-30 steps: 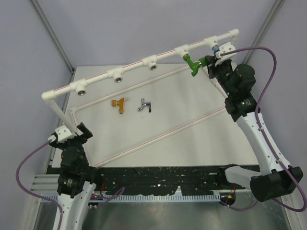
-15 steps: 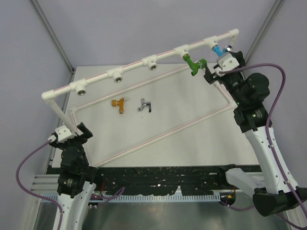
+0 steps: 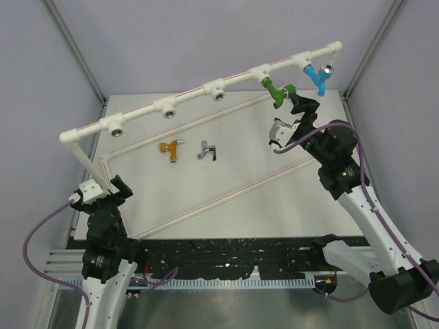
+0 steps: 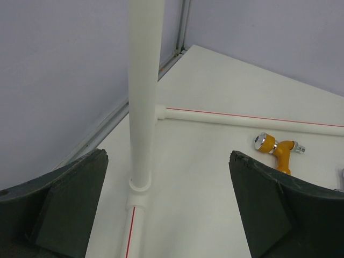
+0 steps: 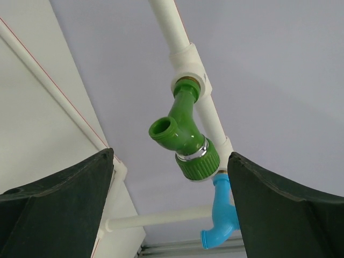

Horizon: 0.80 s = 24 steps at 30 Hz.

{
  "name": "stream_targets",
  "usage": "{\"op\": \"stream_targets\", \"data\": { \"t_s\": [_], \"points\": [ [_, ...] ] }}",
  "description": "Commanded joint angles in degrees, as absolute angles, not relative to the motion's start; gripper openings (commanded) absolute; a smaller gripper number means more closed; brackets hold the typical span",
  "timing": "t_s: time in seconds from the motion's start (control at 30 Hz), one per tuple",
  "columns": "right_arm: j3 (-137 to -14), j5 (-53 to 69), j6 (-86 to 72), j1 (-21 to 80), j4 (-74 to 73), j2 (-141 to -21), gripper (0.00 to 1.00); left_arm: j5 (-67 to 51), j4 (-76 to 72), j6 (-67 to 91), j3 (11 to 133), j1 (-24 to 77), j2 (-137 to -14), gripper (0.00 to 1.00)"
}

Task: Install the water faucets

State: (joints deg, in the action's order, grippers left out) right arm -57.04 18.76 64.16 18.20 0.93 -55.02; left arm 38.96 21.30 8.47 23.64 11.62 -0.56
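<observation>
The green faucet point(image 3: 278, 92) and the blue faucet point(image 3: 317, 75) hang from the two rightmost sockets of the raised white pipe frame point(image 3: 206, 89). An orange-gold faucet point(image 3: 170, 149) and a silver faucet point(image 3: 206, 150) lie loose on the table. My right gripper point(image 3: 291, 115) is open just below the green faucet, touching nothing. In the right wrist view the green faucet point(image 5: 185, 134) and blue faucet point(image 5: 220, 215) sit beyond the open right gripper point(image 5: 171, 207). My left gripper point(image 3: 103, 192) is open by the frame's near-left post, and the left wrist view shows the orange-gold faucet point(image 4: 277, 148).
Three open sockets point(image 3: 168, 110) face forward along the left part of the top pipe. Low white pipes with red stripes point(image 3: 226, 195) cross the table diagonally. The upright post point(image 4: 144, 97) stands just ahead of the left gripper point(image 4: 169, 209). Grey walls close in behind.
The right gripper was shut at the blue faucet; it has opened, let go, and drawn back down and to the left below the green faucet. The left arm is still.
</observation>
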Motion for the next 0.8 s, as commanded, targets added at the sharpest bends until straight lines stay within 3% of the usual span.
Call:
{"op": "stream_targets", "data": {
  "t_s": [0.0, 0.23, 0.47, 0.53, 0.77],
  "points": [
    [-56.52, 13.46, 74.17, 20.21, 10.17, -55.98, 0.91, 38.76, 19.78, 8.26, 23.73, 11.78, 8.79, 1.0],
    [-56.16, 12.04, 76.2, 21.44, 15.64, -60.2, 0.86, 38.76, 19.69, 8.26, 23.73, 11.78, 8.61, 0.99],
    [-57.22, 11.25, 71.11, 21.62, 19.42, -64.51, 0.73, 38.67, 19.6, 8.17, 23.73, 11.86, 8.35, 1.0],
    [-57.74, 11.34, 67.86, 21.62, 19.78, -65.04, 0.68, 38.58, 19.69, 8.17, 23.73, 11.78, 8.35, 1.0],
    [-57.31, 13.01, 41.78, 21.71, 20.57, -64.16, 0.35, 38.41, 19.6, 8.17, 23.73, 11.78, 8.52, 0.99]
  ]
}}
